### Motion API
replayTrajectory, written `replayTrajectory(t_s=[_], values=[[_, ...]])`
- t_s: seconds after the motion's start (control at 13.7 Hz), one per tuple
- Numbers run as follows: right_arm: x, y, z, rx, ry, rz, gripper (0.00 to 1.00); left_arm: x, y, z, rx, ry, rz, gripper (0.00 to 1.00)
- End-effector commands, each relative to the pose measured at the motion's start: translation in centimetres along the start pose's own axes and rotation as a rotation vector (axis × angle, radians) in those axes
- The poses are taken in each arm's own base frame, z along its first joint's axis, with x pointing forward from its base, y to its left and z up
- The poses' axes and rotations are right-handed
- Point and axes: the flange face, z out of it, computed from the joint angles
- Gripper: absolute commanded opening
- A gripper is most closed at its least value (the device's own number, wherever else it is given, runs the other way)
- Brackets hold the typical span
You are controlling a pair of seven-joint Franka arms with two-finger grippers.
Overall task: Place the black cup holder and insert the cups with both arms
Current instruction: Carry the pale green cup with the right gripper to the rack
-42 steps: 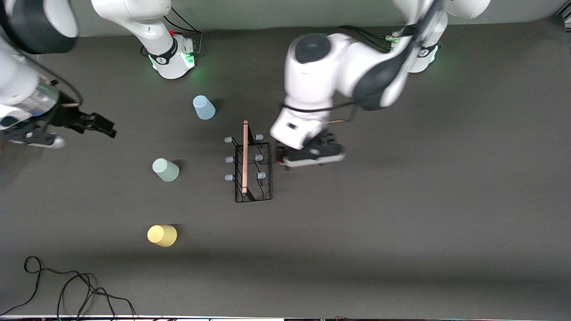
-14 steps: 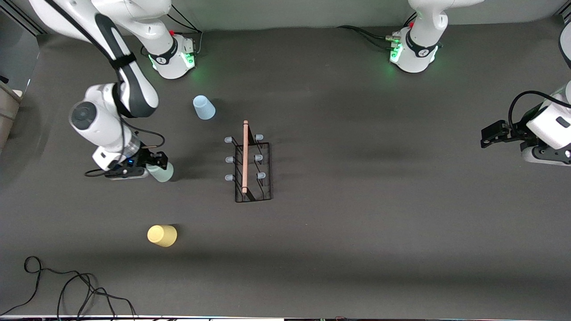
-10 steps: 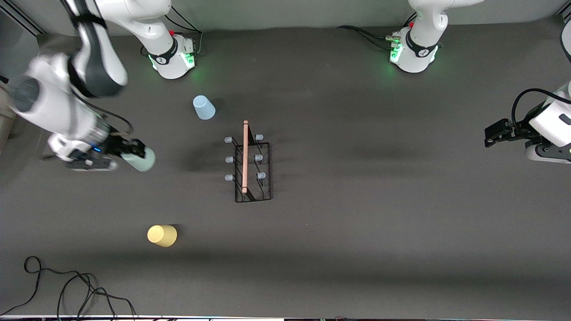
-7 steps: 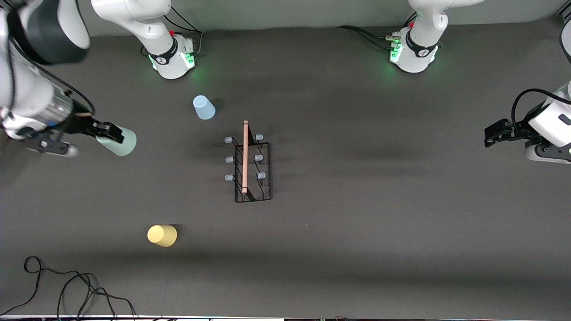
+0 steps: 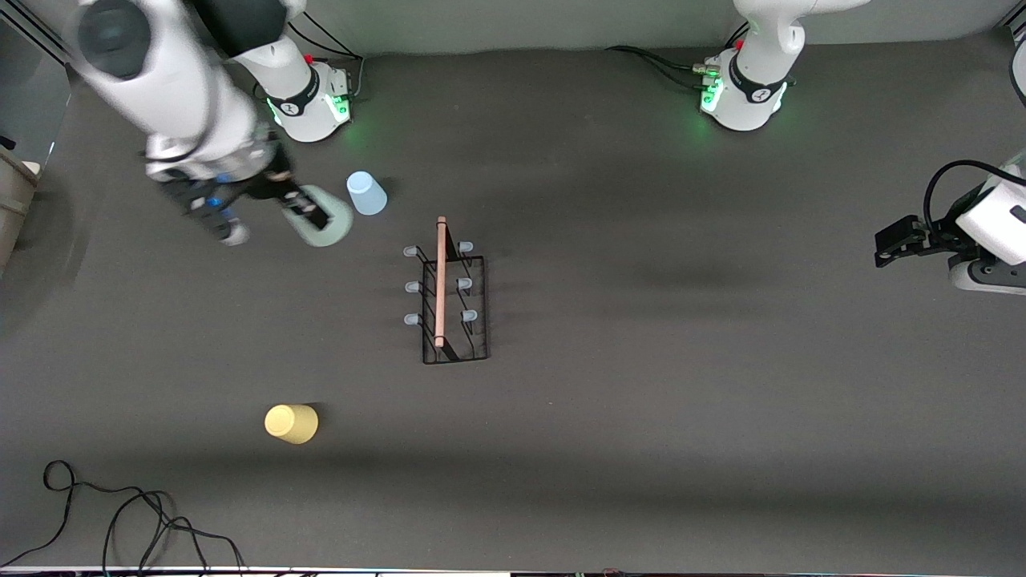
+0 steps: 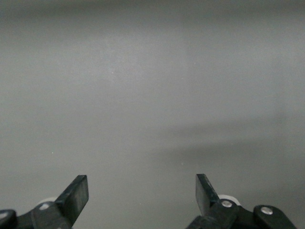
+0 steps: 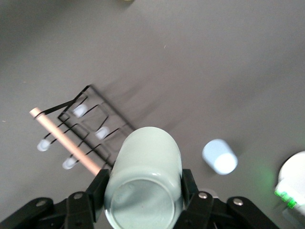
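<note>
Right tool (image 5: 309, 215): raised over the counter (image 5: 641, 417) toward the right arm's end, just beside the light blue cup (image 5: 366, 193); pressed against the pale mint green cup (image 5: 325, 227), which it carries. In the right wrist view the mint cup (image 7: 145, 183) sits between the two black fingers (image 7: 97, 188), its base toward the camera.

Left tool (image 5: 896, 243): waiting over the left arm's end of the counter, well apart from every item; fingers (image 6: 76, 195) spread wide, nothing between them.

Black cup holder (image 5: 454, 300): standing near mid-counter, wire base rectangular, a light wooden rod (image 5: 440, 280) along its top, six pale-tipped pegs, all bare.

Light blue cup: upside down on the counter, farther from the front camera than the holder, near the right arm's base (image 5: 309, 100).

Yellow cup (image 5: 292, 423): on the counter toward the right arm's end, nearer the front camera than the holder, well apart from it.

Black cable (image 5: 120, 521): loose loops at the counter's near edge, toward the right arm's end.
</note>
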Motion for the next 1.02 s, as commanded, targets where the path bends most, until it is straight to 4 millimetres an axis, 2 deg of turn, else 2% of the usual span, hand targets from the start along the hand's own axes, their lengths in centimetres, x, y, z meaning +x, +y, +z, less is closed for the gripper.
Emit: replayTrajectory(t_s=[0.0,0.15,0.29,0.36,0.51,0.73,0.95], values=[[-3.9,-3.5,1.7,0.017,0.001,0.137,0.08,-0.3,-0.2,0.3,0.014,0.003,0.013,0.97],[-5.6,-3.8,3.3,0.012,0.002,0.156,0.07,-0.5,-0.3,0.4,0.012,-0.008,0.028,0.98],[-6.1,-2.7,5.3,0.018,0.004,0.152,0.07,-0.5,-0.4,0.2,0.009,-0.007,0.047,1.0],[-6.1,-2.2,6.4,0.024,0.005,0.154,0.07,-0.5,-1.1,0.2,0.008,0.0,0.035,1.0],[-6.1,-2.1,8.5,0.039,0.009,0.153,0.07,-0.4,-1.2,0.3,0.001,0.009,0.03,1.0],[-5.9,-1.7,13.0,0.07,0.019,0.156,0.07,-0.3,-1.5,0.4,-0.004,0.008,0.025,1.0],[-5.4,-2.3,15.2,0.074,0.025,0.158,0.07,-0.3,-1.4,0.5,-0.007,0.007,0.024,1.0]])
